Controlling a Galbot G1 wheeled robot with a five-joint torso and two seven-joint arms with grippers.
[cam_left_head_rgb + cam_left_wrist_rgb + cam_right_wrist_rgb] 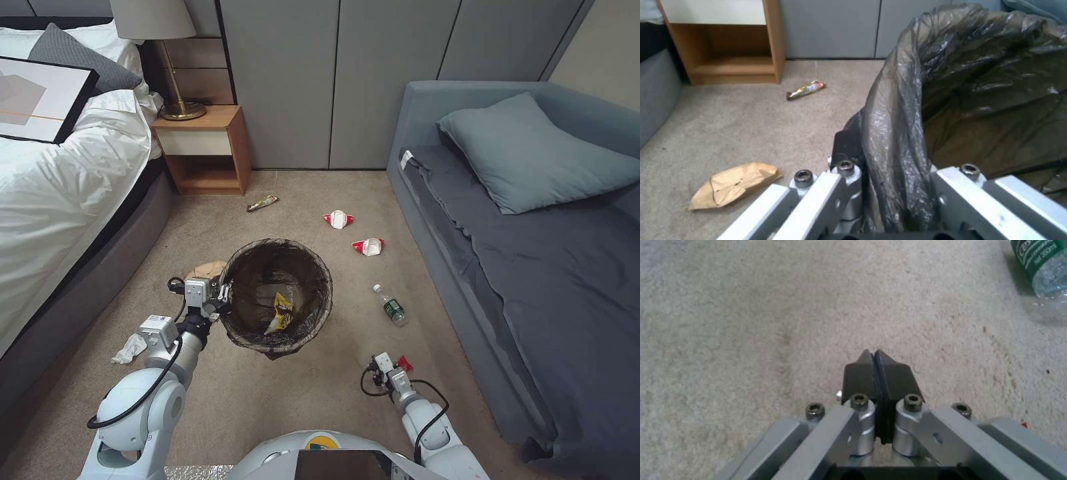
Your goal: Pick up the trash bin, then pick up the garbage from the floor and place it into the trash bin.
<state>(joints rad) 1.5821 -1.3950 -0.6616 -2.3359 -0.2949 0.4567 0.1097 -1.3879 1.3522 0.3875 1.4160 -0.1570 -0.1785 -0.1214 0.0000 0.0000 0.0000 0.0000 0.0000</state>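
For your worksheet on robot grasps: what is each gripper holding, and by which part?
The left gripper is clamped on the trash bin by its bag-lined rim, on the side nearest the bed. The right gripper is shut over the carpet, holding nothing.

Evenly lit, moderately bright, diffuse from overhead; no hard-edged shadows. Soft dark pooling under the sofa (467, 280) edge and beneath the bed (60, 200). Faint shadow beside the bottle (392, 307) on the carpet (313, 400). Bin liner (987, 73) glossy, small streaky highlights across its folds; interior murky. Head view sharp, wide-angle: wall panels (333, 80) splayed outward, corners stretched. Left wrist view soft, compression blocking; left tool (889, 186) links blurred up close. Right wrist view: carpet grain smeared, right tool (874, 366) pads fairly crisp, bottle label partly legible at frame corner, pale glare on metal links.
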